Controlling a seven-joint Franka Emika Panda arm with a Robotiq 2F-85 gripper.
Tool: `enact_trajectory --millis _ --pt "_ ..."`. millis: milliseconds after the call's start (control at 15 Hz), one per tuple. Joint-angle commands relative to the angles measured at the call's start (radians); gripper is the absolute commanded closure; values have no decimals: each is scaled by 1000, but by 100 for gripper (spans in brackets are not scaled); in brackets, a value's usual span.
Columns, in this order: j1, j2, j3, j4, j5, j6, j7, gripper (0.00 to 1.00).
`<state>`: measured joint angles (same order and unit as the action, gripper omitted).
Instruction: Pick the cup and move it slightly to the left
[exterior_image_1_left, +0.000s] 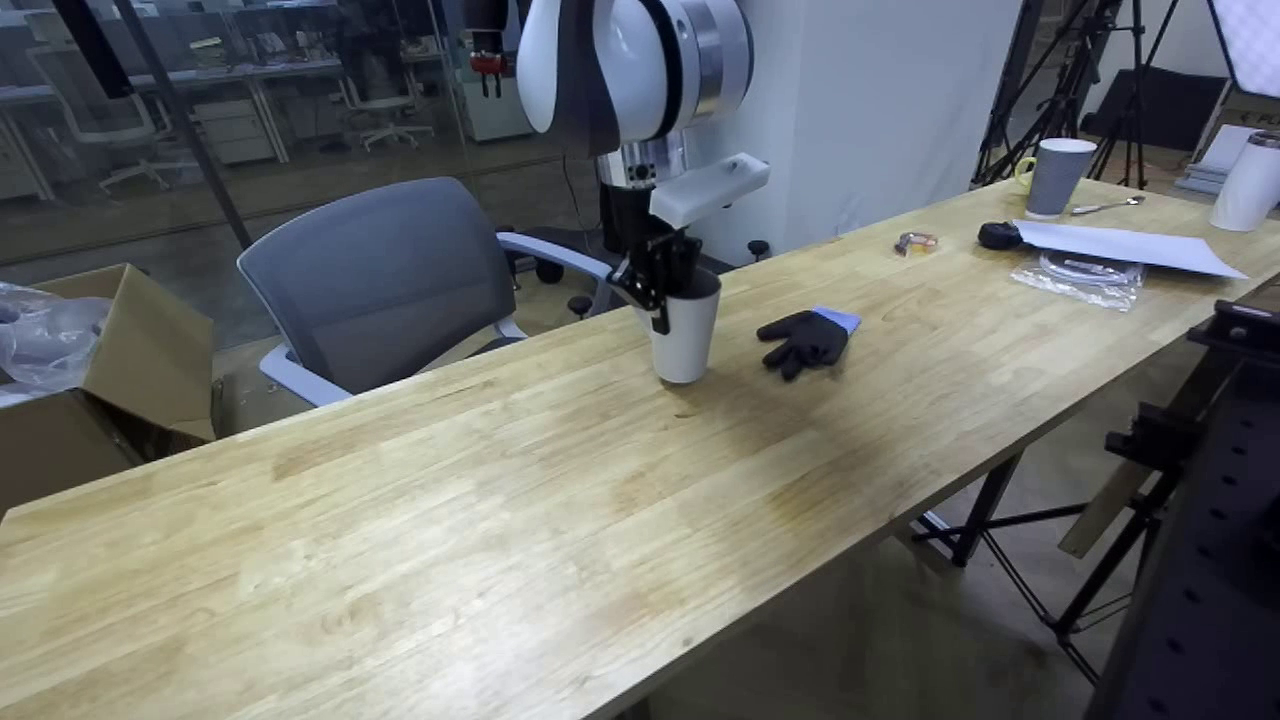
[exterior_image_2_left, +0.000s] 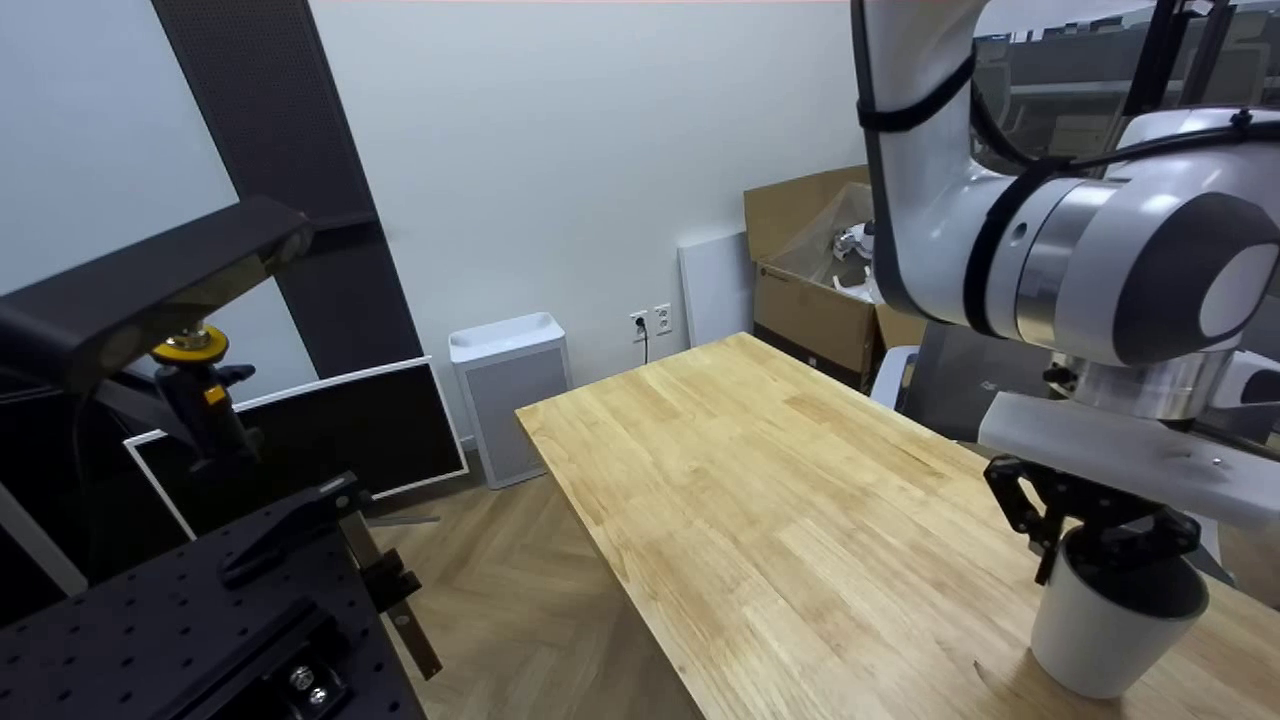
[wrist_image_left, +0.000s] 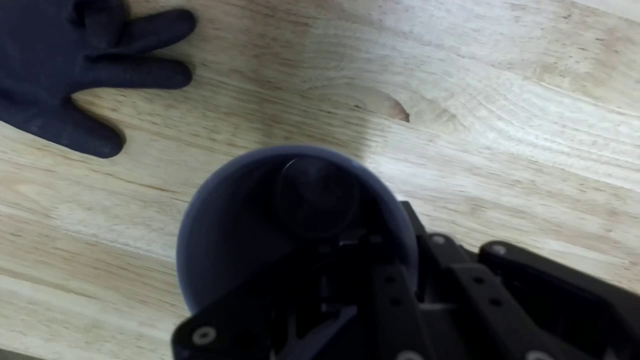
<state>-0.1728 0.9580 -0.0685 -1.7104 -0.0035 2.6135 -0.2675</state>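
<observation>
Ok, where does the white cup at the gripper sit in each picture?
In an exterior view: white cup near the centre, slightly right.
In an exterior view: white cup at lower right.
Wrist view: white cup around the middle, slightly low, seen from above.
Shared landmark: the gripper at the cup's rim.

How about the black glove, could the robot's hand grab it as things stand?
Probably not yet: the gripper straddles the rim of the white cup, partly inside, so it likely must come free first. The glove itself lies uncovered nearby.
</observation>
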Motion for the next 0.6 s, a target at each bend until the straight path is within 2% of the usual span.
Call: enact_trajectory --millis 0,533 --pt "16 -35 2 -14 -24 -21 43 98" --pt "46 -41 16 -26 -26 -14 43 98"
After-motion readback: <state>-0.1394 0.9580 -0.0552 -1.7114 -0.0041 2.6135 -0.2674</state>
